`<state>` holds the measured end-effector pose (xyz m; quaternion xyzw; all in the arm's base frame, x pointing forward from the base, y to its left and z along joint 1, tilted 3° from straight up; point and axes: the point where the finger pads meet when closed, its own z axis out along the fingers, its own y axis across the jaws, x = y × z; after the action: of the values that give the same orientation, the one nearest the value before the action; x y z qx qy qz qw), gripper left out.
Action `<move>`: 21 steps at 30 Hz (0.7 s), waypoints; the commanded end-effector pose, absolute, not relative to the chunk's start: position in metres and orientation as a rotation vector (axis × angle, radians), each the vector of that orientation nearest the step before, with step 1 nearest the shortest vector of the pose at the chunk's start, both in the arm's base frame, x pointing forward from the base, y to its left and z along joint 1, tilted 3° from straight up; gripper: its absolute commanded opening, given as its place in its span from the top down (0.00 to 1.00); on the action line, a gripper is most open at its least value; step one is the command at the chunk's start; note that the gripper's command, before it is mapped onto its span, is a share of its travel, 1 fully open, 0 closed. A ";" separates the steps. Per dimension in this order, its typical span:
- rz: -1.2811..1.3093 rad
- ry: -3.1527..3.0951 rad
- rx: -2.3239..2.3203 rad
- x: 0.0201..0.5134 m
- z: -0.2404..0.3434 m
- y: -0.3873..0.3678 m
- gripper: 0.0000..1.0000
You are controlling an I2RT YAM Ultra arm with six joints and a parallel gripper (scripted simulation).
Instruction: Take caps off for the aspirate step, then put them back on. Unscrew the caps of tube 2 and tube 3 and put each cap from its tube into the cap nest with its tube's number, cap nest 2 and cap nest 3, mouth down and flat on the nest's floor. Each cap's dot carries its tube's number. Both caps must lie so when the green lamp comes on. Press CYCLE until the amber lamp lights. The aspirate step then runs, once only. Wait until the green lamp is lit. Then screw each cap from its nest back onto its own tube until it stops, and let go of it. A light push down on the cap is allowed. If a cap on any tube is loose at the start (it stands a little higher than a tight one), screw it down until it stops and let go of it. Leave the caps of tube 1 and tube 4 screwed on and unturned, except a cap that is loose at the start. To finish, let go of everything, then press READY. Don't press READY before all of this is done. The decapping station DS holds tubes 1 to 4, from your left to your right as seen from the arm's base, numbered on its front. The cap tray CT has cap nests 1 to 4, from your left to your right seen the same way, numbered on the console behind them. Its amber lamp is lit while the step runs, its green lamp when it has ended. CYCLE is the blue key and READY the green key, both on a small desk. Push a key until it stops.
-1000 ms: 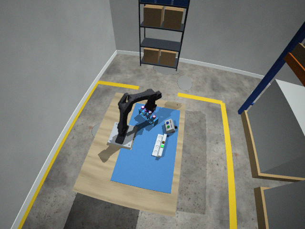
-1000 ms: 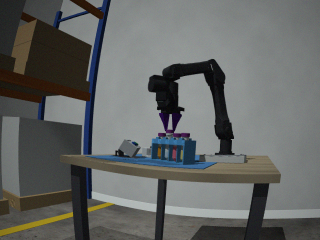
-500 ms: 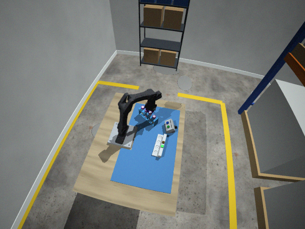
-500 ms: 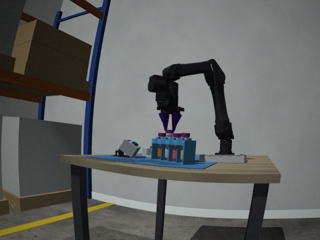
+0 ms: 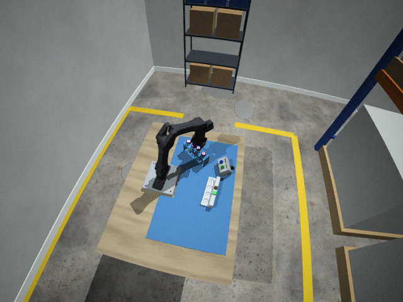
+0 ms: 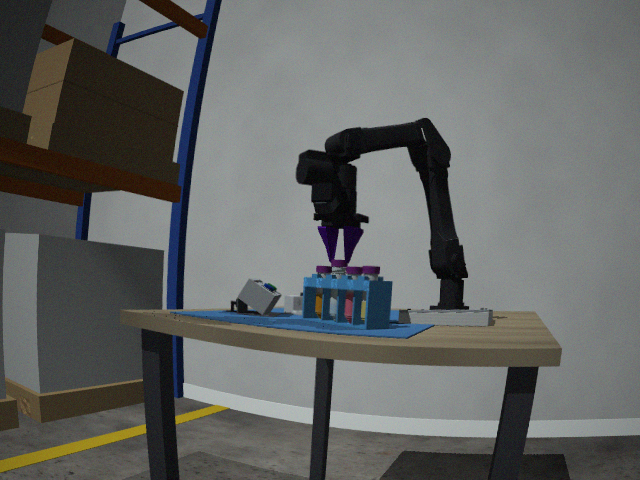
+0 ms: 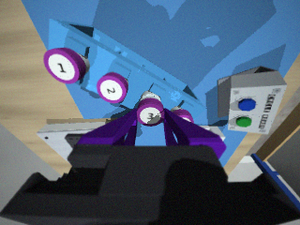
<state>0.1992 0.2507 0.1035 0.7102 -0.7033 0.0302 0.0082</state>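
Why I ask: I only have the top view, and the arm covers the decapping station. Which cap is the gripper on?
Observer: The wrist view shows the gripper shut on the purple cap with dot 3; its purple fingers press on both sides of it.
Operator: Is that cap on its tube or in the air?
Observer: On its tube. In the exterior view it sits in the row on the blue decapping station, a little higher than the three caps beside it, such as the cap of tube 2.
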 end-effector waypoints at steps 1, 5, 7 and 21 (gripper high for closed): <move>0.090 -2.210 2.230 0.200 0.106 0.253 1.00; 0.090 -2.210 2.230 0.200 0.106 0.254 1.00; 0.090 -2.210 2.230 0.200 0.105 0.254 1.00; 0.090 -2.210 2.230 0.201 0.100 0.254 1.00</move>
<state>0.1989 0.2508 0.0969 0.7104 -0.7031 0.0306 0.0101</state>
